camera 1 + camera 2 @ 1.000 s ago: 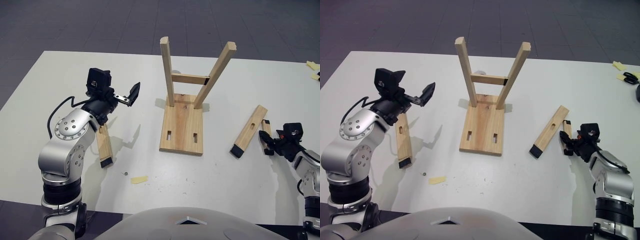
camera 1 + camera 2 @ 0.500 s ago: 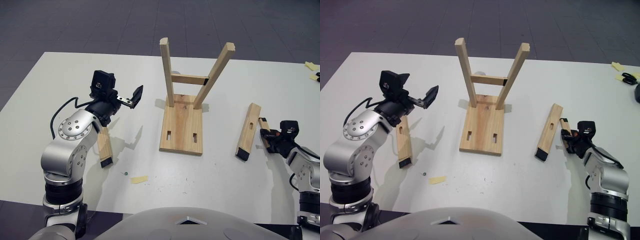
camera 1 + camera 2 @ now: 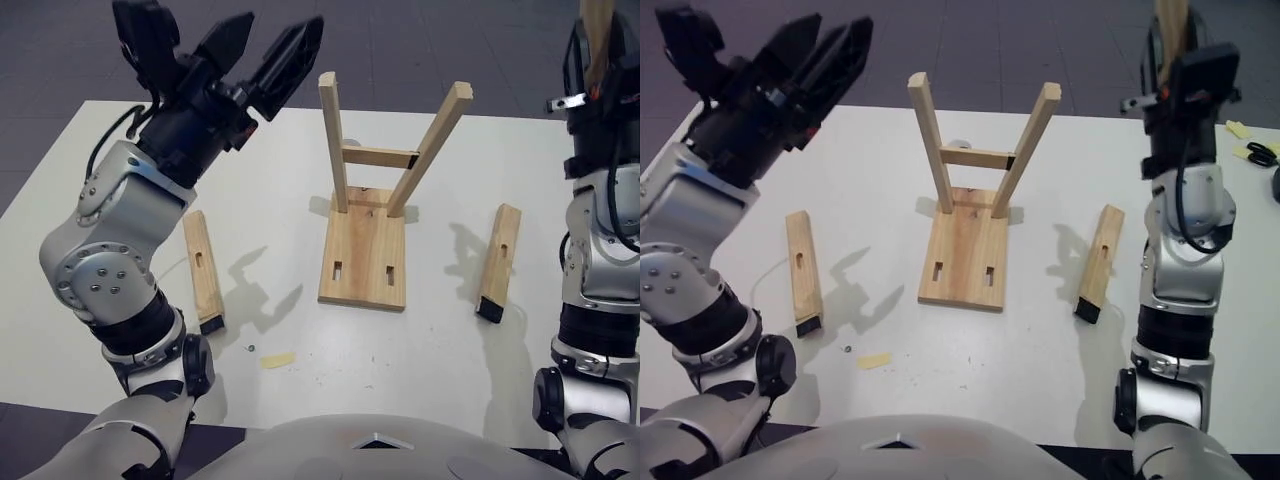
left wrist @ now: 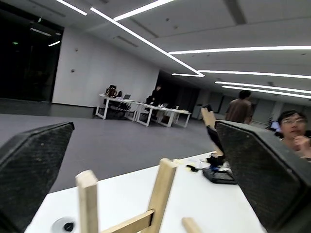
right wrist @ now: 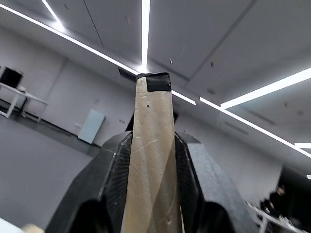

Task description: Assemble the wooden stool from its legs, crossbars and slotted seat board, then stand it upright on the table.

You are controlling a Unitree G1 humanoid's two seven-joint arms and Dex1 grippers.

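Observation:
The slotted seat board (image 3: 363, 255) lies flat mid-table with two legs (image 3: 333, 140) and a crossbar (image 3: 378, 157) standing up from its far end. One loose leg (image 3: 203, 270) lies to its left, another (image 3: 498, 258) to its right. My left gripper (image 3: 285, 28) is raised high over the table's left side, open and empty; in its wrist view the pads (image 4: 36, 165) frame the upright legs (image 4: 163, 194). My right gripper (image 3: 1175, 62) is held high at the right, shut on a short wooden crossbar (image 5: 153, 155) with a black-taped end.
A yellow tape scrap (image 3: 278, 358) and a small screw (image 3: 250, 347) lie near the front edge, left of the board. More tape bits and a pair of scissors (image 3: 1260, 153) sit at the far right edge. Bare tabletop surrounds the board.
Both arms have swung up. The right gripper lifted the short crossbar from beside the right loose leg, which had turned straighter. The left gripper rose, still open.

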